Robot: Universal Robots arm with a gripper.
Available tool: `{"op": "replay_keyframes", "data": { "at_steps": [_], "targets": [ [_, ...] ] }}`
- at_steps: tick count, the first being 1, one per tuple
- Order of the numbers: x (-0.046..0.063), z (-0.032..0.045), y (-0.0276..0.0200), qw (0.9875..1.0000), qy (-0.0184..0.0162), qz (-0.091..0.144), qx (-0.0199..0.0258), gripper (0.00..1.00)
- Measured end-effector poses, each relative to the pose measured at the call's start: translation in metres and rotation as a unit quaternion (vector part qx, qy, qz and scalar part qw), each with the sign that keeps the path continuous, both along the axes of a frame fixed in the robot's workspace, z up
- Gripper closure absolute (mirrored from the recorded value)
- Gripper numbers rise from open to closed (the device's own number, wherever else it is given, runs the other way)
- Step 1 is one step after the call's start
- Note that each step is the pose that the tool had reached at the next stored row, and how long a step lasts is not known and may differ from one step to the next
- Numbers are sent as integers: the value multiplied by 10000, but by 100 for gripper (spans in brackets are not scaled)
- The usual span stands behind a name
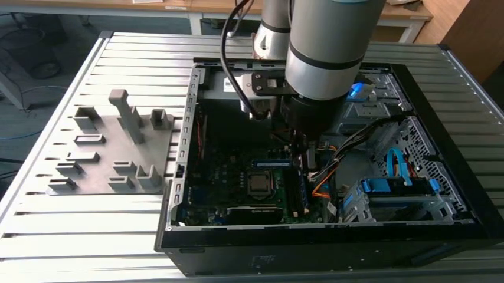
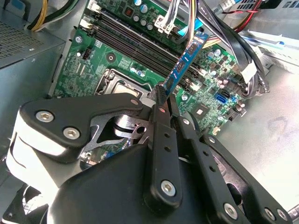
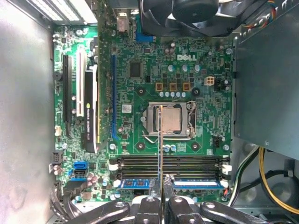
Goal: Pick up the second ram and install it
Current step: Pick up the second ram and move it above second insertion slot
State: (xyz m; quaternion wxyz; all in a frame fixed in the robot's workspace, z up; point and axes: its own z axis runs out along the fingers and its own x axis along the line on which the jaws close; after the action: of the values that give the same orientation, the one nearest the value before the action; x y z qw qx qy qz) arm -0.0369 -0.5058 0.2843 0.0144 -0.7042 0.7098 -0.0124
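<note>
pincer (image 2: 162, 95) grips the second ram (image 2: 185, 63) over the motherboard (image 3: 135, 93); best squared with an empty slot (image 3: 196, 162), then pressed evenly

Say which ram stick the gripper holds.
The second ram, clamped in the gripper above the motherboard; the other stick is seated in it.

I see a white printed logo on the motherboard (image 3: 186, 57) in the first wrist view. Its other markings are too small for me to read.
</note>
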Motion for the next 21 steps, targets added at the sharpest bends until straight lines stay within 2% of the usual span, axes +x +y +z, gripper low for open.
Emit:
{"op": "replay_keyframes", "data": {
  "at_steps": [10, 16, 21],
  "targets": [
    [-2, -52, -26, 10000, 0, 0, 1, 86],
    [-3, -66, -52, 10000, 0, 0, 1, 86],
    [-3, -67, -53, 10000, 0, 0, 0, 86]
  ]
}}
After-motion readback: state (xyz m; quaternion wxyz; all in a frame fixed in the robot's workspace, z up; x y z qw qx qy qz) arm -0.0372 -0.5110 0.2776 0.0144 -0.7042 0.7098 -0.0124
